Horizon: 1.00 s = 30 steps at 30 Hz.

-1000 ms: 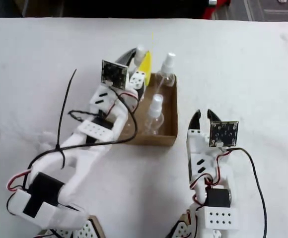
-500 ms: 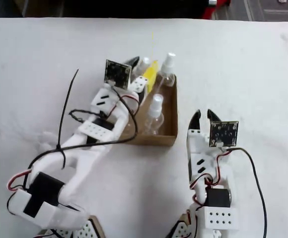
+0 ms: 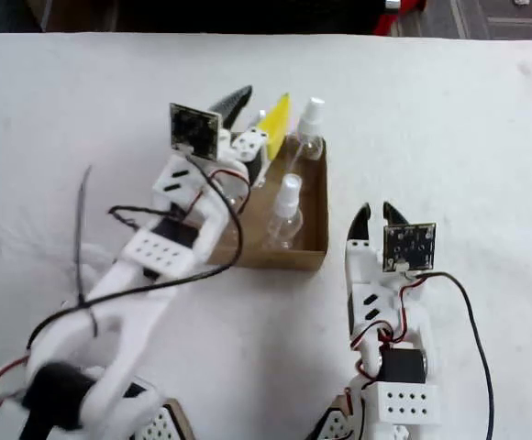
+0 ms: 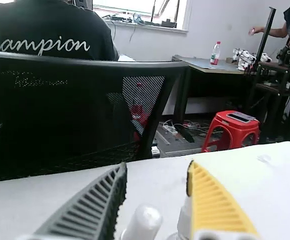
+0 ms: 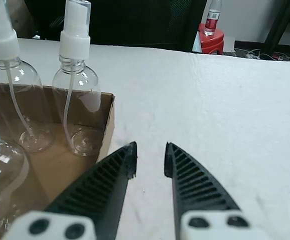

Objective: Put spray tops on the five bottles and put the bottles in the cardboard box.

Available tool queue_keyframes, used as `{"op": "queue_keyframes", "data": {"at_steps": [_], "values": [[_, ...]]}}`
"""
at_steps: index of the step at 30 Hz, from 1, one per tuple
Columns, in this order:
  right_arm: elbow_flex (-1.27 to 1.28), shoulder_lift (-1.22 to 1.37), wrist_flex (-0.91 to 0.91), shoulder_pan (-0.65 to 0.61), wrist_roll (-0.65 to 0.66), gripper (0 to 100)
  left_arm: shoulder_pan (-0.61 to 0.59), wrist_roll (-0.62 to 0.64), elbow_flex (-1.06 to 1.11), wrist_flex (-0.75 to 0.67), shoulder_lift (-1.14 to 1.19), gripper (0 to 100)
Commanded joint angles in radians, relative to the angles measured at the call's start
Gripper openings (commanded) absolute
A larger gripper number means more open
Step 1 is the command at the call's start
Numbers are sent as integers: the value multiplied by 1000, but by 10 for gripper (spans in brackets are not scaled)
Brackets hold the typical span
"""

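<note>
While the left gripper (image 3: 255, 112) is being held over the far left corner of the cardboard box (image 3: 289, 258), jaws spread wide around a spray top (image 4: 144, 222), capped bottles (image 3: 287, 209) are being kept upright inside, and the right gripper (image 3: 376, 213) is being rested on the table (image 3: 477, 137) just beside the box, jaws slightly parted.

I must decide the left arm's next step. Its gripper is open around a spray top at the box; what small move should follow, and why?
Probably lift the left gripper straight up, clear of the cardboard box. Its fingers stand apart on either side of the spray top, apparently not pressing it, so it seems released; pulling sideways might knock it over.
</note>
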Motion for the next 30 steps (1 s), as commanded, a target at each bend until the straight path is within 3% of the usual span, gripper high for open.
{"op": "queue_keyframes", "data": {"at_steps": [1, 4, 9, 12, 15, 19, 25, 30], "values": [[9, 1, -24, 2, 15, 77, -58, 12, -17, 259, -259, 181], [9, 1, -24, 2, 15, 77, -85, 8, -57, 482, -414, 181], [9, 1, -24, 2, 15, 77, -162, 8, -258, 993, -593, 181], [9, 1, -24, 2, 15, 77, -248, 6, -419, 1246, -582, 181], [9, 1, -24, 2, 17, 77, -351, -41, -525, 1387, -510, 181], [9, 1, -24, 2, 21, 77, -444, -241, -578, 1547, -384, 181], [9, 1, -24, 2, 20, 77, -493, -684, -577, 1835, -211, 147], [9, 1, -24, 2, 18, 77, -558, -1066, -578, 1875, -25, 89]]}}
